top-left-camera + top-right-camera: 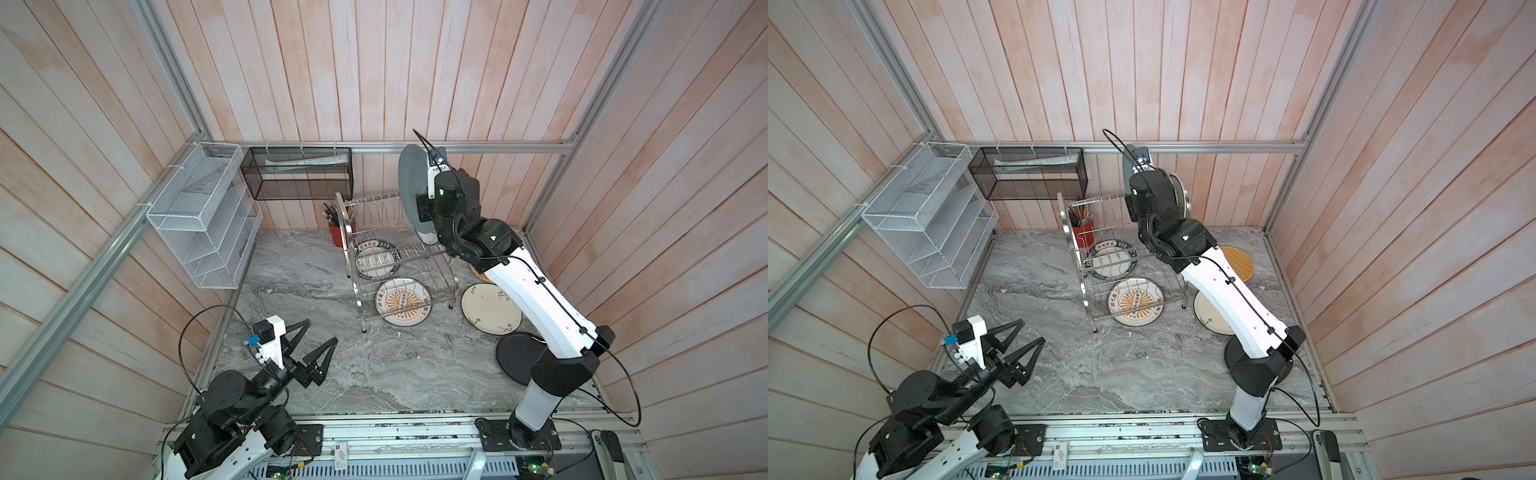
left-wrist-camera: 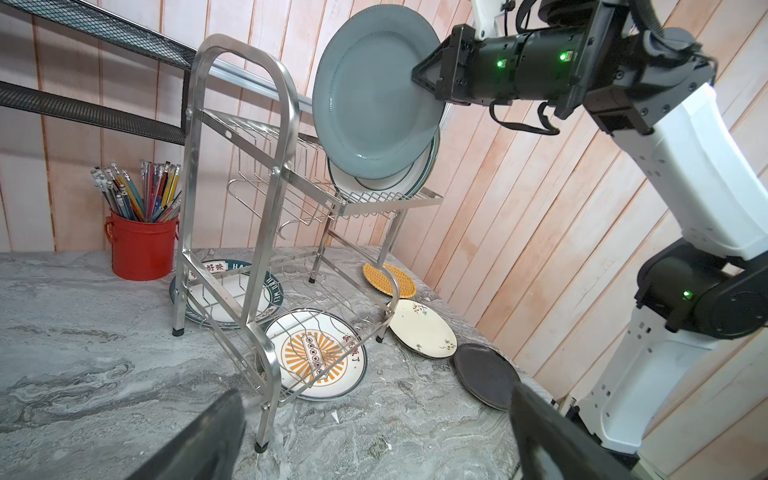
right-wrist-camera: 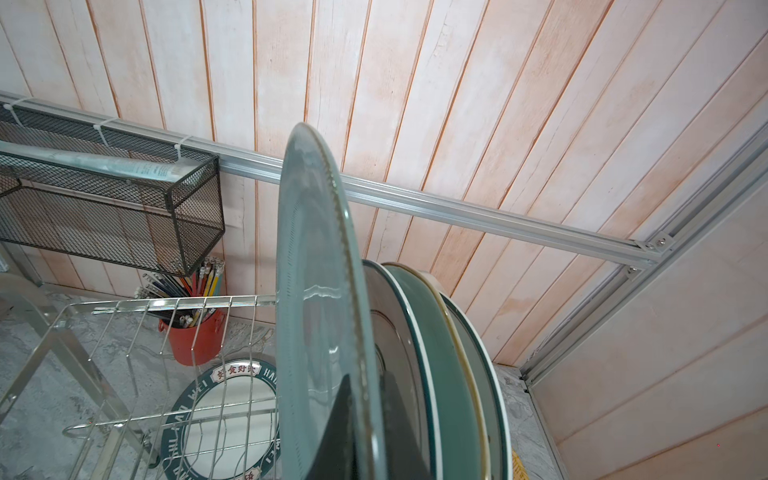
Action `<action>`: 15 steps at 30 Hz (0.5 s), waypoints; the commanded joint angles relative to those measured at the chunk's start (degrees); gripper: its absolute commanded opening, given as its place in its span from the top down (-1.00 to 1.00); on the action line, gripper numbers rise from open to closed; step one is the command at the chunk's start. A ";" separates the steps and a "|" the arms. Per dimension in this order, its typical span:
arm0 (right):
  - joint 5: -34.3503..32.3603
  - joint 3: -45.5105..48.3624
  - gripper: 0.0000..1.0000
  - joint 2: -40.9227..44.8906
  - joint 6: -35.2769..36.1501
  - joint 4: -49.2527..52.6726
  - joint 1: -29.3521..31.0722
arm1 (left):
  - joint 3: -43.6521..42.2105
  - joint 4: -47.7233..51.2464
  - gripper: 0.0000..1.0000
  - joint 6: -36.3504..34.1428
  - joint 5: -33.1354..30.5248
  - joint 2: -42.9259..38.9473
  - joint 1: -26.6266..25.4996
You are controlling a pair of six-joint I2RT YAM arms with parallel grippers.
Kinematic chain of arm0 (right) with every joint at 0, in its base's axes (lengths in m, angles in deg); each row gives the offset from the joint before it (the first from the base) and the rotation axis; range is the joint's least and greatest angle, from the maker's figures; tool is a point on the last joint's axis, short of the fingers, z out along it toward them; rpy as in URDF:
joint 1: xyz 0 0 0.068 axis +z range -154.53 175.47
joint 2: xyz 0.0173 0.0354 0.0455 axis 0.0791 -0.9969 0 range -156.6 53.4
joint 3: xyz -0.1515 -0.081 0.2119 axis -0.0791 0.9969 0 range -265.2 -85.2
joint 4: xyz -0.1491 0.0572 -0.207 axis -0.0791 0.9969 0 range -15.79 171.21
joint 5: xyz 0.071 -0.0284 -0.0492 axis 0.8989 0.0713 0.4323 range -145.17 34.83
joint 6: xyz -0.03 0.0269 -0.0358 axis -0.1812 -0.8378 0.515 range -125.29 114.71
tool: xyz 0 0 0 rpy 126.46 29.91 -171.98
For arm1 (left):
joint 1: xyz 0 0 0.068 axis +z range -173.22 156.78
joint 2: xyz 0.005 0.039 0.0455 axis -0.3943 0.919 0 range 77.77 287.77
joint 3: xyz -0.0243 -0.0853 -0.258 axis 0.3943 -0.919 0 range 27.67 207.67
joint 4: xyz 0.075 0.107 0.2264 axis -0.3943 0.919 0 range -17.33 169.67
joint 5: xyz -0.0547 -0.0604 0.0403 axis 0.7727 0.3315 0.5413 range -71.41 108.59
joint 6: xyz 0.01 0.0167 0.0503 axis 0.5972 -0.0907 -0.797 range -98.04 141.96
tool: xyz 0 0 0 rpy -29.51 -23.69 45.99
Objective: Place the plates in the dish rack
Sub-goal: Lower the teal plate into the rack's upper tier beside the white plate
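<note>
My right gripper (image 3: 366, 376) is shut on the rim of a blue-grey plate (image 2: 374, 91), holding it upright over the right end of the dish rack's (image 2: 286, 124) upper tier. Several plates (image 3: 440, 374) stand on edge in the rack just behind it. Flat on the table lie an orange sunburst plate (image 1: 403, 301), a green-rimmed lettered plate (image 1: 376, 257) under the rack, a cream floral plate (image 1: 490, 307), a black plate (image 1: 517, 357) and a yellow woven disc (image 1: 1237, 262). My left gripper (image 1: 321, 331) hangs open and empty at the front left.
A red pot of pencils (image 2: 141, 245) stands behind the rack's left end. A black mesh basket (image 1: 297, 172) hangs on the back wall and a white mesh organiser (image 1: 203, 216) on the left wall. Plank walls close in the table.
</note>
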 commanded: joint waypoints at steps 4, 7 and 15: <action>-2.09 -0.58 1.00 0.12 0.12 -7.41 -0.17 | -0.40 -0.72 -1.00 -0.66 1.02 0.45 0.41; -2.11 -0.13 1.00 0.03 -0.14 -7.08 -0.26 | -0.47 -0.75 -1.00 -0.67 1.02 0.60 0.41; -0.86 1.51 1.00 0.29 -0.82 -6.00 -0.55 | -0.37 -0.69 -1.00 -0.62 1.08 0.64 0.41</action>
